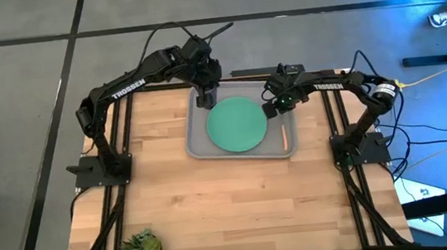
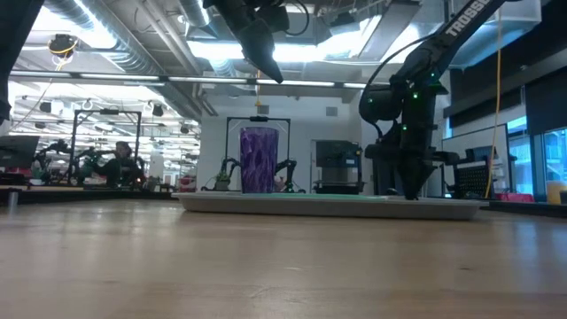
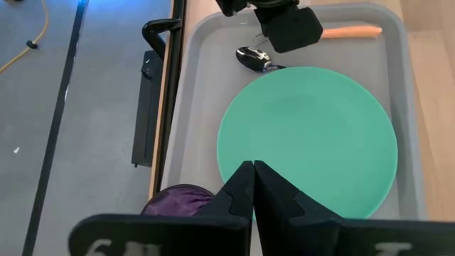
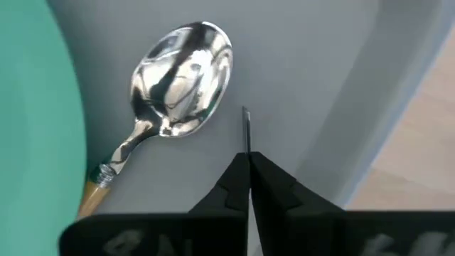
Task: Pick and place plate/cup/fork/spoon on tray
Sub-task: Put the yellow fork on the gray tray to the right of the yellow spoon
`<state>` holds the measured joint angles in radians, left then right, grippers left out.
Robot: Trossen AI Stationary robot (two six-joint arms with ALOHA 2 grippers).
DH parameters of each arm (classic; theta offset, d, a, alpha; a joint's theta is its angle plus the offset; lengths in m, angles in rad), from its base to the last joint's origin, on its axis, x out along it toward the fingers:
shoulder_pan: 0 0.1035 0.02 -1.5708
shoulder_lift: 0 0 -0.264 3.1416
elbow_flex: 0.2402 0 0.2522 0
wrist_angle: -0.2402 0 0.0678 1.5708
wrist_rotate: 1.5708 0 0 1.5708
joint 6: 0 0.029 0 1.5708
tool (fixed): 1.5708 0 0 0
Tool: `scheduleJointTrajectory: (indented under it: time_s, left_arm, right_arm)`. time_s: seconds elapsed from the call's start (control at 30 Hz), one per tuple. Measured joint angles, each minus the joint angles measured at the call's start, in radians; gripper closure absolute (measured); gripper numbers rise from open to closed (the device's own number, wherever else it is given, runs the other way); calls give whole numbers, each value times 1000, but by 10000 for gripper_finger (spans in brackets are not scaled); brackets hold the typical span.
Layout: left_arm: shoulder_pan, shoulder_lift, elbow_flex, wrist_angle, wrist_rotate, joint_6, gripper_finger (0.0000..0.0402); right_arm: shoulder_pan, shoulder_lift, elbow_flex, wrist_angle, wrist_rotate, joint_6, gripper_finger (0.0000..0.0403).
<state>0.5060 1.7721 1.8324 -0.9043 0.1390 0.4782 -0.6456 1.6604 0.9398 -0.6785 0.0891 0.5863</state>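
Purple cup (image 1: 202,102) on tray (image 1: 196,136), under left gripper (image 1: 205,99), clenched empty. Green plate (image 1: 236,124) centred. Spoon (image 4: 174,78) beside right gripper (image 4: 246,167), closed on fork. Risk: fingers nudging spoon when lifting.

Spoon (image 4: 181,78): we see its handle cut off at the right wrist frame's edge beside the plate (image 4: 32,121). Cup (image 3: 178,198): we see its whole side in the low view. Fork tines: too small to tell from overhead.
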Motion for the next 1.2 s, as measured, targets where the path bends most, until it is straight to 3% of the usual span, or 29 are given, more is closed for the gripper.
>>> scheduleJointTrajectory:
  time_s: [0.2,0.63,0.9,1.2]
  left_arm:
    - [0,0,0,0,0,-1,401]
    - [-1,0,0,-37,0,-4,401]
    - [-1,0,0,-46,0,2,401]
    - [-1,0,0,-46,0,3,401]
  right_arm:
    - [-2,0,0,22,20,-19,398]
    - [-75,-7,-49,146,-137,59,401]
    - [-79,-9,-77,179,-145,94,401]
    - [-99,1,-84,155,-138,89,358]
